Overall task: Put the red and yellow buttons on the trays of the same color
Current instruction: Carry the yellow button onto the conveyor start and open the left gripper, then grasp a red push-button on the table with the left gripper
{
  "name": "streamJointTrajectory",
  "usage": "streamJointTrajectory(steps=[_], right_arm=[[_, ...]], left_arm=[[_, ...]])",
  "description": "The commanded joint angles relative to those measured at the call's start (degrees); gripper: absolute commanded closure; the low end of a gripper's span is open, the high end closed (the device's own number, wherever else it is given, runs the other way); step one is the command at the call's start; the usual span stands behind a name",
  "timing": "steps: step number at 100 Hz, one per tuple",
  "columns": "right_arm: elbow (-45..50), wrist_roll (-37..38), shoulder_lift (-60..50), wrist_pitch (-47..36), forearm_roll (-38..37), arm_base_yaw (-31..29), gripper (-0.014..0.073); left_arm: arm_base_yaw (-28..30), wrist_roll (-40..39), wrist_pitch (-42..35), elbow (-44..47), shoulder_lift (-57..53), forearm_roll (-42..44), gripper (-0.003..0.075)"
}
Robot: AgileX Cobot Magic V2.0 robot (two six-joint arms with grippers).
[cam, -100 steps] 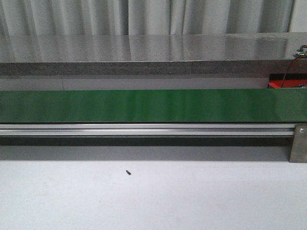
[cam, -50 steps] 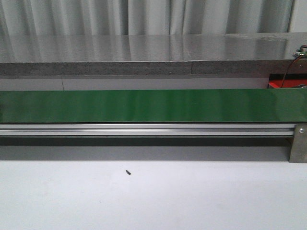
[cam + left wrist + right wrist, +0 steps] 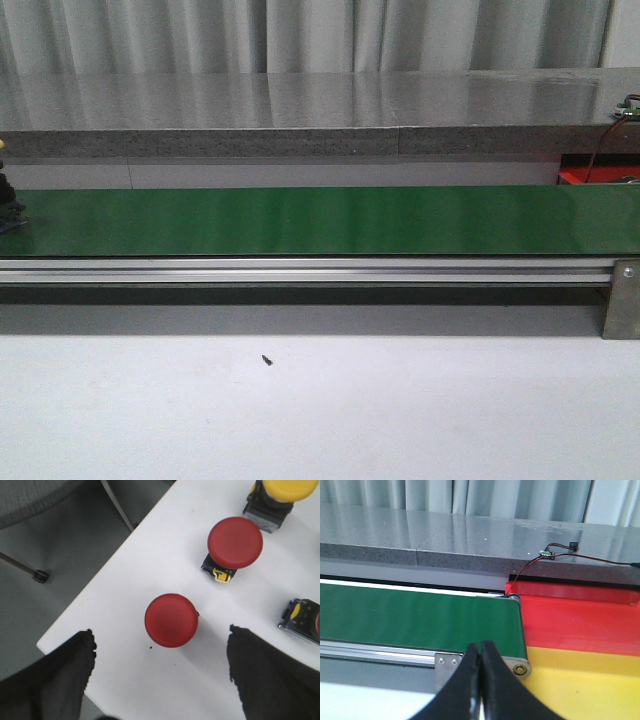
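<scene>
Both trays (image 3: 580,625) look empty — sorting not begun. Left end effector (image 3: 160,680) gapes over a red button (image 3: 171,620); right end effector (image 3: 481,680) is closed, empty.

A green conveyor belt (image 3: 320,220) runs beneath a grey stone ledge (image 3: 300,112)

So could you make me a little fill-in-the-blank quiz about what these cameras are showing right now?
1. The conveyor belt running across the front view is coloured ____.
2. In the left wrist view, the button lying between the open left gripper fingers is ____.
3. In the right wrist view, the right gripper has its fingers ____.
4. Past the belt's end, the red tray sits beside a ____ tray.

Missing words: green; red; closed; yellow
</scene>
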Motion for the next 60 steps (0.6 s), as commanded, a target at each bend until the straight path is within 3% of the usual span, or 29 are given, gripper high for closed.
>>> streamJointTrajectory(steps=[1, 44, 60], right_arm=[[-1.03, -0.12, -0.99, -4.46, -0.73, -0.29, 0.0662], [-1.03, -0.12, -0.99, -4.46, -0.73, -0.29, 0.0662], [-1.03, -0.12, -0.99, -4.46, -0.73, -0.29, 0.0662]], left_arm=[[-0.30, 0.11, -3.69, -1.39, -0.42, -0.74, 0.0183], [-1.24, 0.23, -6.14, -1.39, 7.47, -1.46, 0.0184], [-1.24, 0.23, -6.45, -1.59, 7.47, -1.46, 0.0260]])
